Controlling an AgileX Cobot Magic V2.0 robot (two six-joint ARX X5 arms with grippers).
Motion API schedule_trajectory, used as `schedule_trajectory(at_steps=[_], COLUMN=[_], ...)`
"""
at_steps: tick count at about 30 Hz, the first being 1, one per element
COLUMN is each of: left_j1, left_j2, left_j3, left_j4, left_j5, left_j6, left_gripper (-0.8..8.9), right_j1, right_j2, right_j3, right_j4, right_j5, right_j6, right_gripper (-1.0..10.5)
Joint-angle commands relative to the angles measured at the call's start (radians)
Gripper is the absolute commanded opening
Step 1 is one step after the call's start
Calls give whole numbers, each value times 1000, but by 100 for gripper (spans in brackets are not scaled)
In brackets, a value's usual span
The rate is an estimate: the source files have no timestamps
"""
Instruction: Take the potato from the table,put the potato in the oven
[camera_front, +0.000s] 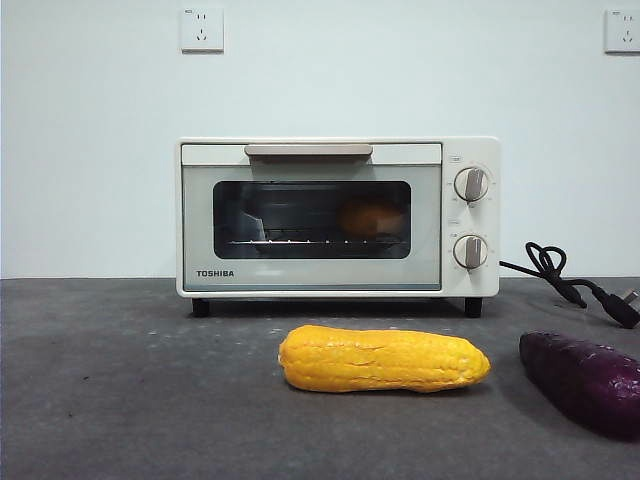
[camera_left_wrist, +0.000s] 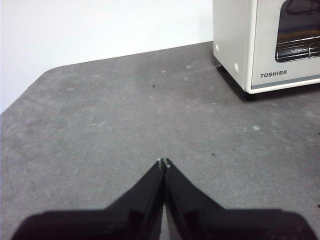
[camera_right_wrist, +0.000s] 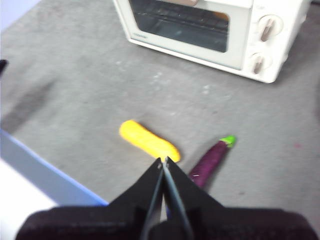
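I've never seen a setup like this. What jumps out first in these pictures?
The cream-white oven stands at the back of the dark grey table, door closed, with a tan-orange potato dimly visible on the rack behind its glass. In front of it lies a bright yellow corn cob, and to its right a dark purple vegetable with a green tip.

Oven (camera_front: 338, 217) door, lower left corner: "TOSHIBA" in dark capitals, readable in the front view and in the left wrist view.
Oven knob panel: small markings ring both knobs, too small to read.
Wall sockets (camera_front: 201, 29): tiny mark, unreadable.
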Motion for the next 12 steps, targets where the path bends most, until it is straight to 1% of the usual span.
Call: schedule_trajectory(at_steps=[1,2,5,8,9,12], left_j1=[3,3,3,3,3,3], left_j2=[-2,-2,-2,-2,-2,-2], left_j3=[-14,-14,-14,-14,-14,-14], left_j4=[2,2,2,2,2,2], left_j5=[2,2,2,2,2,2], left_j6=[-5,-5,-5,-5,-5,-5], left_gripper=[-4,-4,-4,-4,-4,-4], right_j1=[-69,-114,-267,-356,-374,-396], right_j2=[-31,-48,-134,-243,-283,-376], right_j3=[-14,-27,-131,-307,-383,-549], right_j4=[55,107,315,510,583,727], right_j5=[10,-6,-132,-129,-130,-129], right_j6=[-30,-29,-30,-45,-44,-38], right_gripper=[1,1,1,1,1,1])
